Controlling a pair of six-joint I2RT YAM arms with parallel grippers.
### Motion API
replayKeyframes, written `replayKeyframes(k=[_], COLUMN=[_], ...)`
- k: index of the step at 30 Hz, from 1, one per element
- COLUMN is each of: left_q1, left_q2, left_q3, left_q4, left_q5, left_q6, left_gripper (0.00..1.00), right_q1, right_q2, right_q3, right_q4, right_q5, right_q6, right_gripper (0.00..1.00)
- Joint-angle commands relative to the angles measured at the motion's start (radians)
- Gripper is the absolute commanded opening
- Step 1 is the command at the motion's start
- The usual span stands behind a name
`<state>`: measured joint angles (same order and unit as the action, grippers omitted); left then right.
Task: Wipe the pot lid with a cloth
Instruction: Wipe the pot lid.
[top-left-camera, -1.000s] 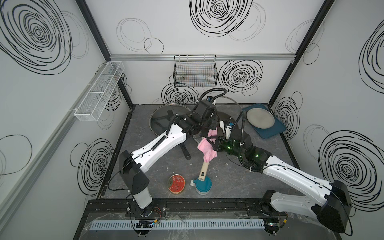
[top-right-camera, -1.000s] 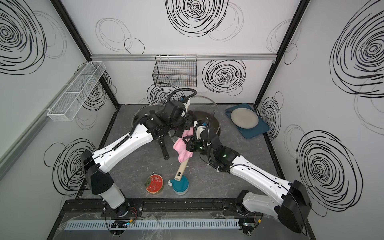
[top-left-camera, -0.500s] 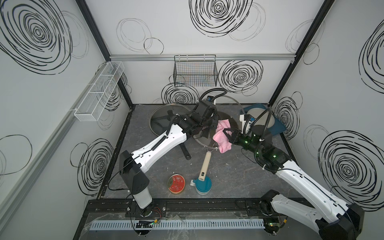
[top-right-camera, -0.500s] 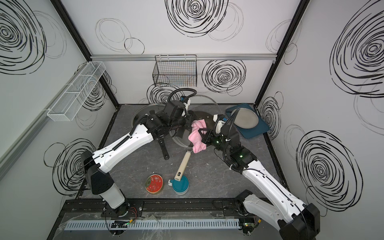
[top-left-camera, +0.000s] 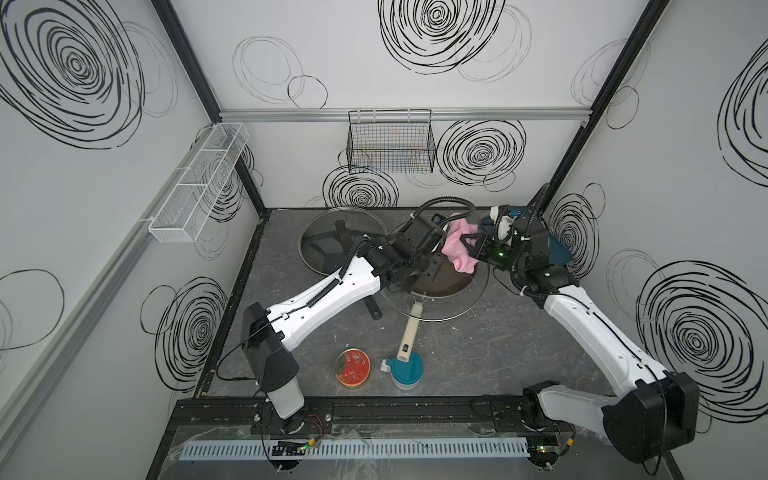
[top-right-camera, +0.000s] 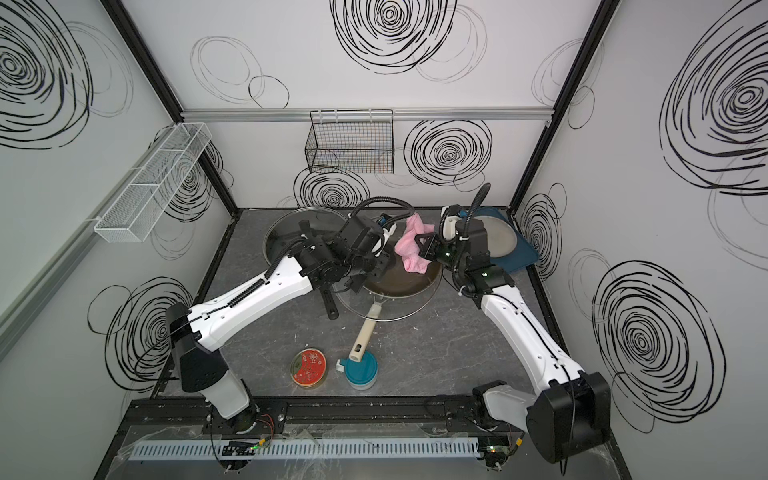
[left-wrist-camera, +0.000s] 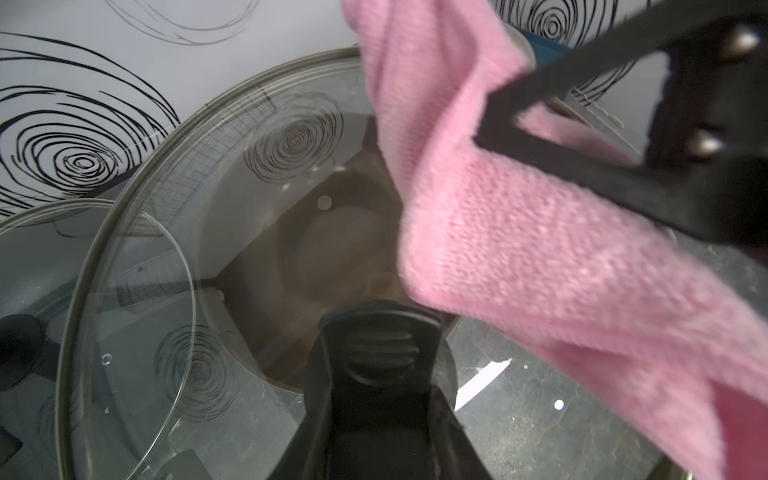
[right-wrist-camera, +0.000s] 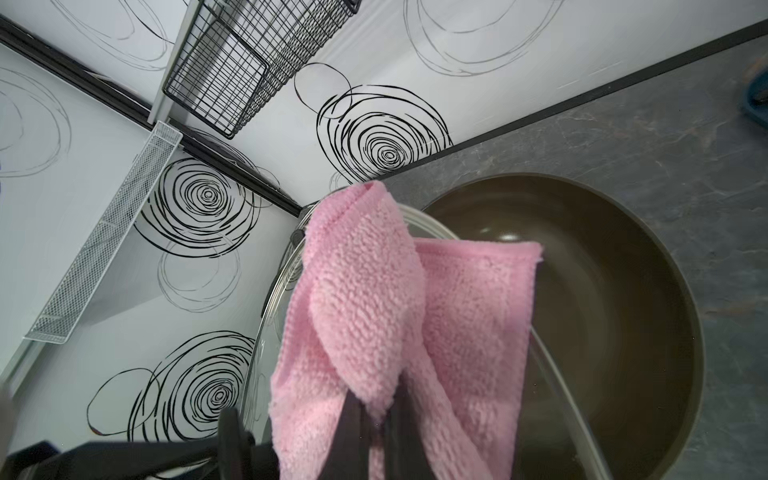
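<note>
The pot lid (top-left-camera: 449, 305) (top-right-camera: 399, 307) is a large clear glass disc, held tilted above a brown pan (top-left-camera: 444, 280). My left gripper (top-left-camera: 419, 266) (left-wrist-camera: 380, 399) is shut on the lid's black handle (left-wrist-camera: 380, 345). The pink fuzzy cloth (top-left-camera: 457, 245) (top-right-camera: 409, 247) (right-wrist-camera: 374, 311) hangs folded from my right gripper (top-left-camera: 473, 245) (right-wrist-camera: 374, 411), which is shut on it. The cloth lies against the lid's far right part (left-wrist-camera: 519, 249). In the left wrist view the right gripper's black fingers (left-wrist-camera: 582, 124) show in front of the cloth.
The pan's cream handle (top-left-camera: 409, 336) points toward a teal-capped jar (top-left-camera: 405, 370), with a red tin (top-left-camera: 352, 368) beside it. A second glass lid (top-left-camera: 328, 245) lies back left. A blue tray with a plate (top-right-camera: 498, 241) sits back right. A wire basket (top-left-camera: 390, 145) hangs on the back wall.
My right gripper has carried the cloth from the lid's near left side across to its far right side. The left arm has moved the lid toward the front.
</note>
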<state>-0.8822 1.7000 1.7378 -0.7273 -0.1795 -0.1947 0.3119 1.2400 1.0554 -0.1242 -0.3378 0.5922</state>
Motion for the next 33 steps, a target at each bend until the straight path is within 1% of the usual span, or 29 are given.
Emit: replayKeyframes(k=[1, 5, 9, 15, 20, 26, 30, 33], left_q1=[-0.014, -0.018, -0.03, -0.047, -0.047, -0.037, -0.014, 0.015], left_q2=[-0.127, -0.137, -0.14, -0.138, -0.138, -0.118, -0.106, -0.109], left_q3=[0.024, 0.009, 0.011, 0.017, 0.022, 0.047, 0.054, 0.047], left_q4=[0.219, 0.224, 0.221, 0.21, 0.196, 0.165, 0.152, 0.161], left_q5=[0.039, 0.075, 0.124, 0.131, 0.137, 0.106, 0.08, 0.082], left_q6=[0.067, 0.104, 0.153, 0.196, 0.207, 0.188, 0.146, 0.105], left_gripper=[0.0, 0.0, 0.0, 0.0, 0.0, 0.0, 0.0, 0.0], right_q1=[-0.002, 0.008, 0.066, 0.148, 0.176, 0.152, 0.093, 0.036], right_q2=[0.059, 0.132, 0.214, 0.324, 0.368, 0.345, 0.297, 0.238], right_q3=[0.048, 0.102, 0.171, 0.276, 0.328, 0.306, 0.27, 0.229], right_q4=[-0.025, -0.018, -0.032, -0.071, -0.089, -0.081, -0.073, -0.06], right_q5=[-0.038, -0.082, -0.108, -0.138, -0.165, -0.135, -0.125, -0.116], right_q6=[-0.046, -0.054, -0.094, -0.156, -0.177, -0.165, -0.14, -0.124], right_gripper=[0.0, 0.0, 0.0, 0.0, 0.0, 0.0, 0.0, 0.0])
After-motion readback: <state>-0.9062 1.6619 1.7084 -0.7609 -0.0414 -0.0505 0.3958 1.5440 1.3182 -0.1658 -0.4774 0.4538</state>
